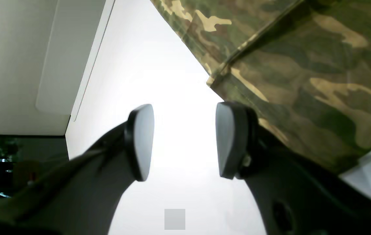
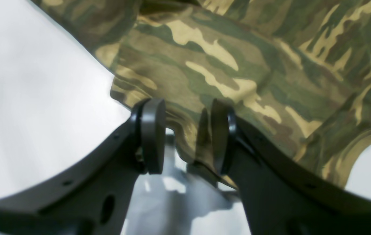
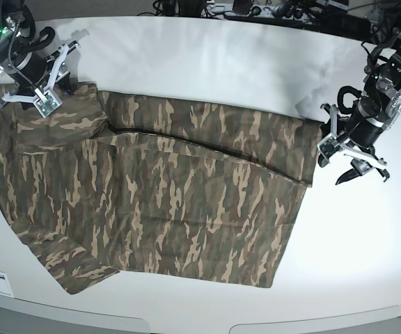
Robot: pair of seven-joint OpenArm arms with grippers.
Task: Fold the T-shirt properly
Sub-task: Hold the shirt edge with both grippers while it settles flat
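Observation:
The camouflage T-shirt (image 3: 186,181) lies spread across the white table, its far edge folded over toward the middle. My right gripper (image 3: 28,101) hovers at the shirt's far left corner. In the right wrist view that gripper (image 2: 188,137) is open, and a fold of the T-shirt (image 2: 237,65) hangs between the jaws against one fingertip (image 2: 219,137). My left gripper (image 3: 364,170) is open over bare table just off the shirt's right edge. In the left wrist view the gripper (image 1: 185,140) holds nothing, and the T-shirt (image 1: 302,65) lies beside it.
The white table (image 3: 221,62) extends beyond the shirt at the far side and on the right. Cables and dark equipment (image 3: 256,10) line the far edge. The table's front edge (image 3: 186,323) runs just below the shirt's hem.

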